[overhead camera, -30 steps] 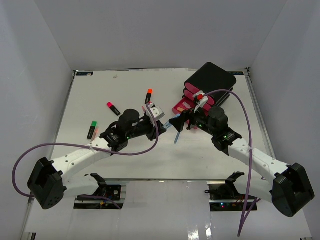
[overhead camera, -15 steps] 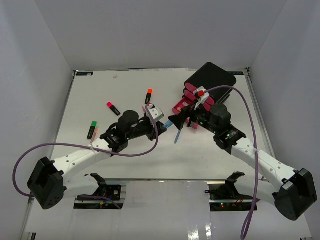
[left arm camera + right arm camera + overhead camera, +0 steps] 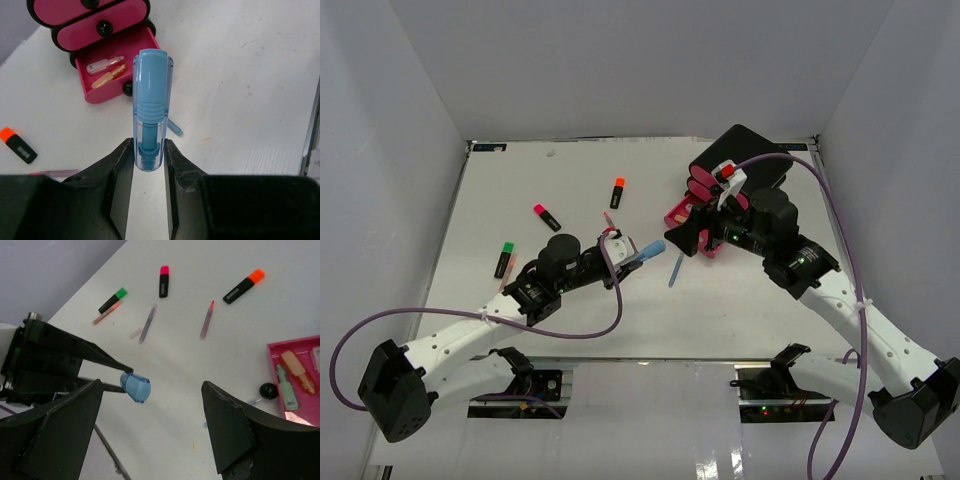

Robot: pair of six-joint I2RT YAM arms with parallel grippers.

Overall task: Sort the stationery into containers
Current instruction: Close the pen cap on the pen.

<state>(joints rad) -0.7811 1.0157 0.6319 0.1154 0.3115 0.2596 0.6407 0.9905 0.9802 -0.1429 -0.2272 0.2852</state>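
The blue pen is a stubby, translucent plastic barrel with a rounded cap and a ribbed collar. Its lower end is pinched between the nearly closed matte black jaws of the left gripper. It is held above the middle of the white table, left of the open drawer, a glossy pink tray with a round black knob at the foot of the rounded black box. A thin blue stick lies on the table nearby. The right gripper gapes wide and empty, facing the pen. Since a second ago the left arm has barely moved and the right arm has mainly risen.
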